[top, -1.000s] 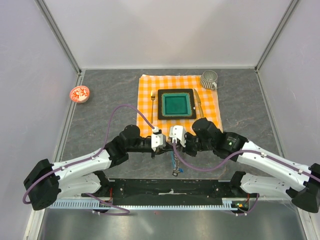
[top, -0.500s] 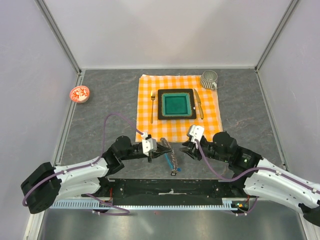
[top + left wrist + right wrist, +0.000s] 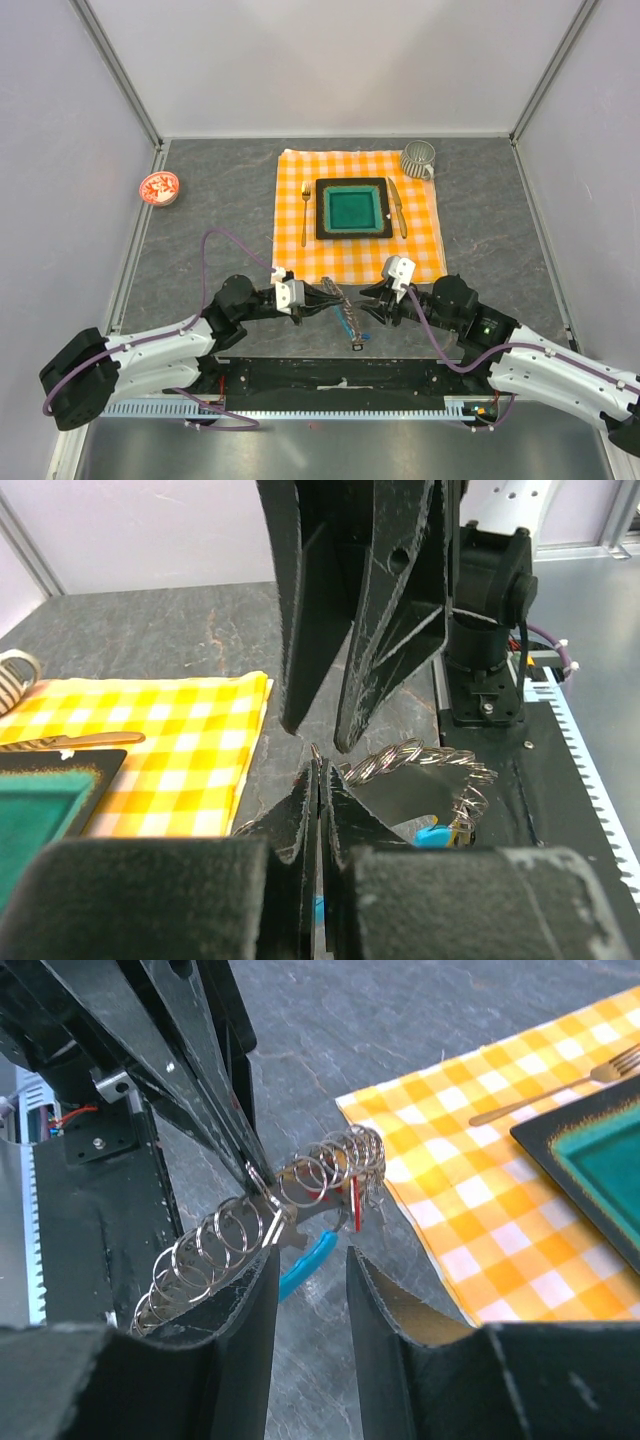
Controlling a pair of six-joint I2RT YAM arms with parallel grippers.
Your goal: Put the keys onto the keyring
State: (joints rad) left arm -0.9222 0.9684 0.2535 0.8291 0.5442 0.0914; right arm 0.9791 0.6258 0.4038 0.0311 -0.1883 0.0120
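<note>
just off the cloth's (image 3: 300, 170) near edge, the left gripper (image 3: 318, 775) clamps the keyring (image 3: 335, 1163), likely steadying it so the right gripper (image 3: 312, 1256), fingers parted, can work.

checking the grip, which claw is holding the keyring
The left claw: its fingers are pinched shut on the keyring, whereas the right claw faces it with fingers apart.

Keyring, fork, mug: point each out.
keyring (image 3: 325, 1170), right wrist view, on the silvery wire rings.
fork (image 3: 304, 220), top external view, on the handle.
mug (image 3: 417, 158), top external view, middle of the mug.
</note>
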